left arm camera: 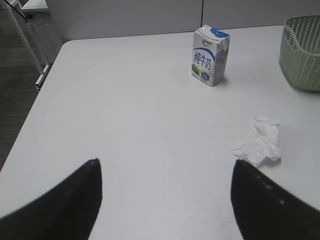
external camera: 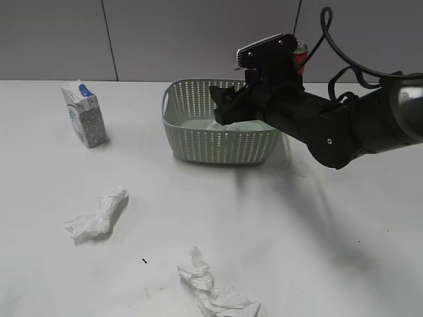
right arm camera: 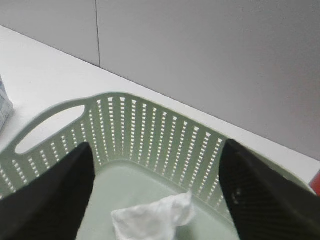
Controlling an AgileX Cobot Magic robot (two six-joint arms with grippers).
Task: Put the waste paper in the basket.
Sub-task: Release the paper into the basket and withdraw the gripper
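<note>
Two black arms share this white table (external camera: 317,251), though only the right arm shows from where I stand: it reaches in from the right side and its right gripper (external camera: 228,105) hangs over the pale green perforated plastic basket (external camera: 218,148), fingers spread apart with nothing between them. Inside the basket, on its floor, lies the small crumpled white wad of waste paper (right arm camera: 155,216), seen plainly by the right wrist camera just below the open fingers and only as a pale patch (external camera: 221,124) from the room. That same camera shows the basket's far wall and a handle cut-out (right arm camera: 50,129) to the left, with the grey wall panel close behind the table's back edge. A red can (external camera: 301,53) stands behind the arm, mostly hidden by it. Open tabletop stretches in front of the basket and to its right. Left of the basket stands a blue and white milk carton (external camera: 84,113); nearer the front lie an elongated lumpy white tissue wad (external camera: 98,215) and a long ragged twisted white paper strip (external camera: 213,287), well apart from each other. The left wrist camera shows the left gripper (left arm camera: 165,200) with its fingers wide apart and empty above bare table, the carton (left arm camera: 210,56) and lumpy wad (left arm camera: 261,142) ahead, and the table's left edge with dark floor beyond.
</note>
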